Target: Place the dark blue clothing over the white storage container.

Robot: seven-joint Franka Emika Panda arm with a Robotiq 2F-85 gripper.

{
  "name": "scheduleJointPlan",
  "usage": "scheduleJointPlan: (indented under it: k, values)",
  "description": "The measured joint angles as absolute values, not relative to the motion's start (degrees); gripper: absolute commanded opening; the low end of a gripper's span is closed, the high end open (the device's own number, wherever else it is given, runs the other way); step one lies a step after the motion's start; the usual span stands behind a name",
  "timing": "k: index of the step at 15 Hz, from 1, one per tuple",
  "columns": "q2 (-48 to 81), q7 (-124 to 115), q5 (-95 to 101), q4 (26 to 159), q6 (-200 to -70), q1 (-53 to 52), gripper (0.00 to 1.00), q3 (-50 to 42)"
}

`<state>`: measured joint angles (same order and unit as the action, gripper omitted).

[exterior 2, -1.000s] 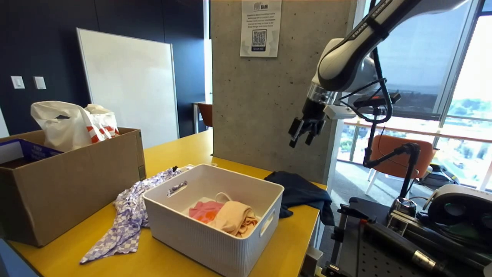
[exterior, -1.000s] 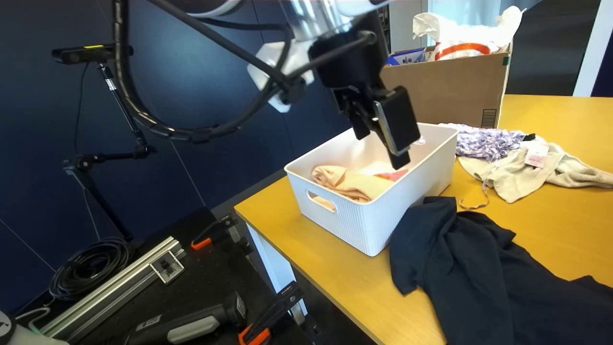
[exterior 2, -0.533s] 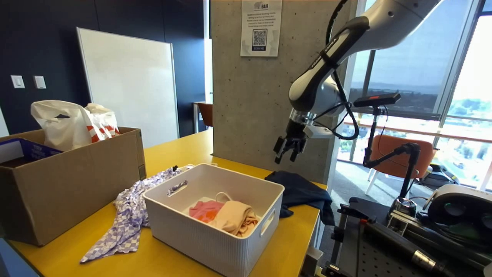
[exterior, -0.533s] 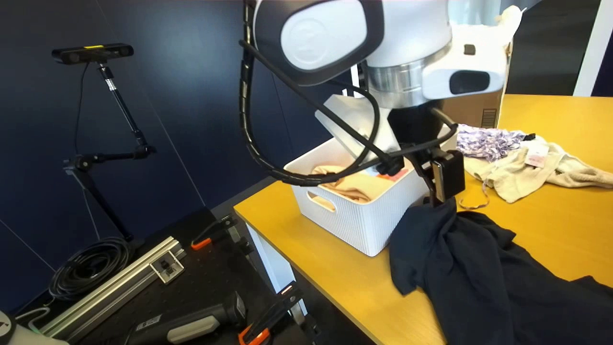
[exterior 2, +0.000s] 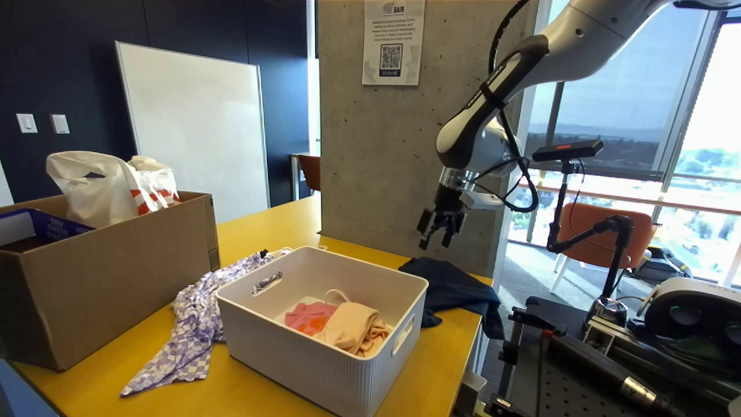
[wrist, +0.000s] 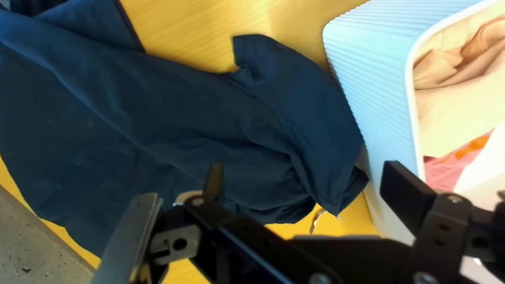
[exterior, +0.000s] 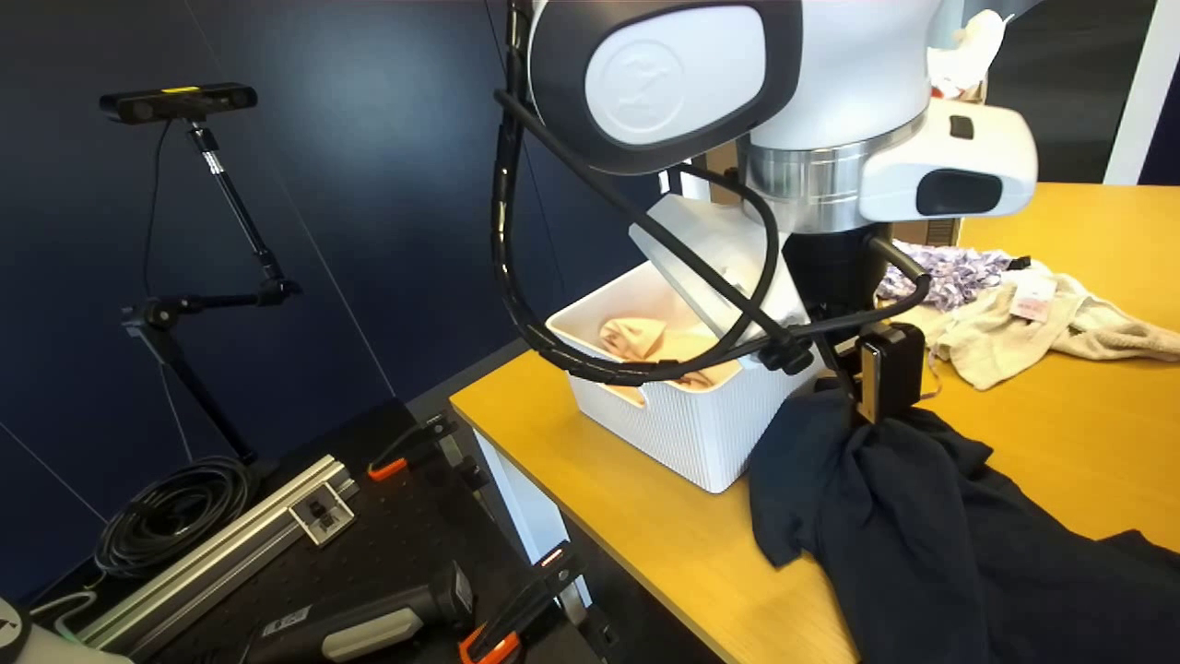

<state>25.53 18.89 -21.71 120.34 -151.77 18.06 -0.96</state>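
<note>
The dark blue clothing (exterior: 959, 553) lies crumpled on the yellow table against the container's side. It also shows in an exterior view (exterior 2: 448, 286), partly behind the container, with a part hanging over the table edge. The white storage container (exterior: 682, 433) stands upright and open-topped, with peach and pink cloth inside; it also shows in an exterior view (exterior 2: 301, 370). My gripper (exterior 2: 435, 242) is open and empty, pointing down, a little above the clothing. In the wrist view the gripper (wrist: 303, 177) has its fingers wide apart, with the clothing (wrist: 158, 130) beneath and the container wall (wrist: 367, 51) at right.
A cardboard box (exterior 2: 116, 278) with white plastic bags (exterior 2: 98, 191) stands beyond the container. A purple checkered cloth (exterior 2: 194, 330) and a beige cloth (exterior: 1023, 323) lie on the table. A concrete pillar (exterior 2: 376, 174) rises right behind the clothing.
The open gripper has moved from beside and above the container to over the dark blue clothing and come down. In the last half second it shifted only slightly. Clothing and container have not moved.
</note>
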Motion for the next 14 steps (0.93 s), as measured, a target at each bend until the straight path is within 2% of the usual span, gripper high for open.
scheduleJointPlan:
  k: [6, 14]
  values:
    - [28.7, 19.6, -14.7, 119.4, -161.0, 18.0, 1.0, -1.5]
    - [44.8, 23.3, 2.4, 105.5, -169.2, 18.5, 1.0, -1.0]
